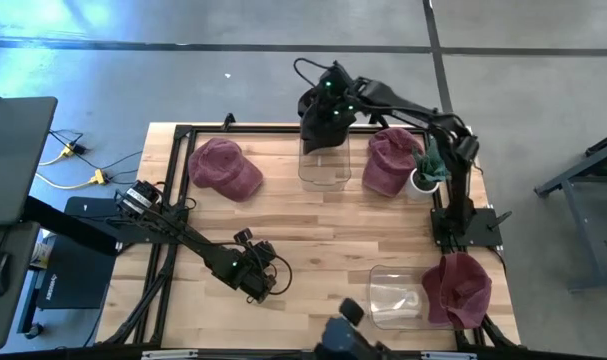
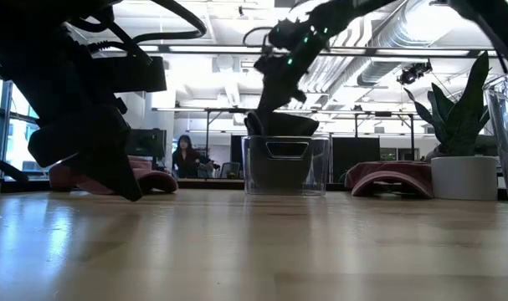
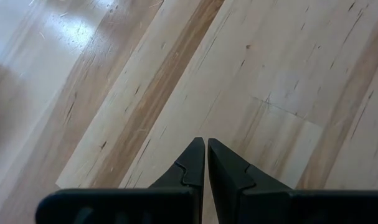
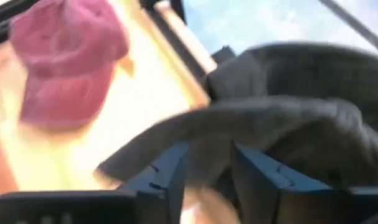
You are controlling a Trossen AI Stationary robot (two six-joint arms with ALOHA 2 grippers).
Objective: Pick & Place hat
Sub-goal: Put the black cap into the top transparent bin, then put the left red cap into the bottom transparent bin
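Three red hats spread over the wooden counter [image 1: 313, 230]: one [image 1: 224, 167] at the far left, one [image 1: 391, 160] just beside a small potted plant [image 1: 424, 176], one [image 1: 458, 289] at the near right next to a clear box [image 1: 395, 296]. Right hand [image 1: 323, 128] poised over another clear box [image 1: 325, 164] at the far edge, fingers parted above a dark hat [image 4: 282, 112] whose crown sits at the rim. Left hand [image 1: 268, 283] low over bare boards near the front, fingers [image 3: 192, 168] pressed together, holding nothing.
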